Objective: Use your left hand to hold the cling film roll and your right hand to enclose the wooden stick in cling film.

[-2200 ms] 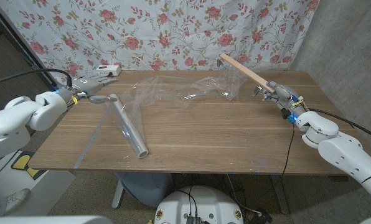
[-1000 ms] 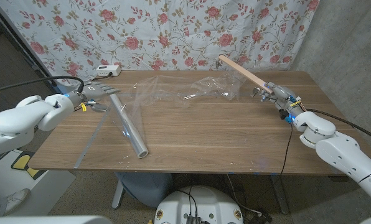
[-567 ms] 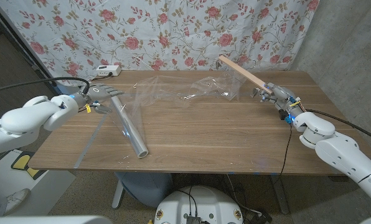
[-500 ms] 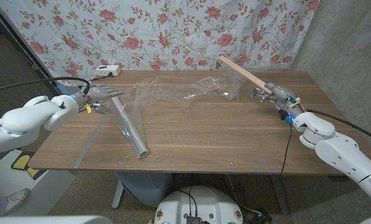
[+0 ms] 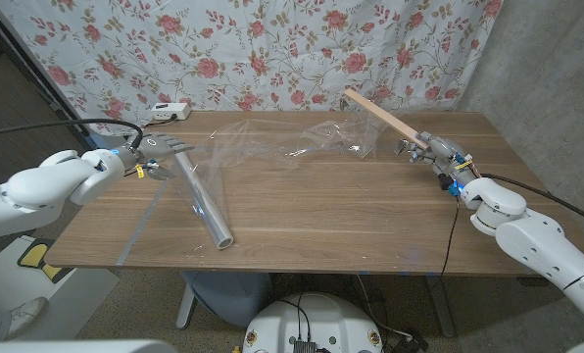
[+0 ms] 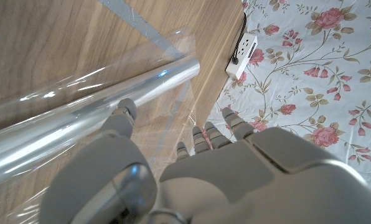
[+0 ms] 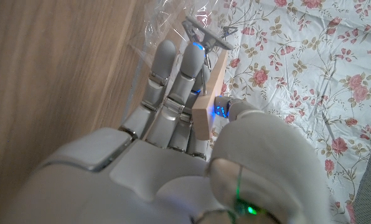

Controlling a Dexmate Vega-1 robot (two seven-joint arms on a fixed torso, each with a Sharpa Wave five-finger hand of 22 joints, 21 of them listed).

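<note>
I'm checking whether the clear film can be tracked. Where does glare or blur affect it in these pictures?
Head view: the crumpled clear cling film sheet shows mainly through white glints. Left wrist view: bright streaks run along the shiny cling film roll; the nearby grey left hand looks soft, out of focus.

Wooden table (image 5: 351, 211), flowered cloth (image 5: 272, 49) hanging behind it, white power strip (image 5: 170, 112) at the far edge

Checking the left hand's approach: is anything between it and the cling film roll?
Nothing visible. The left hand is open right beside the upper end of the cling film roll, with only bare table and loose film nearby.
</note>
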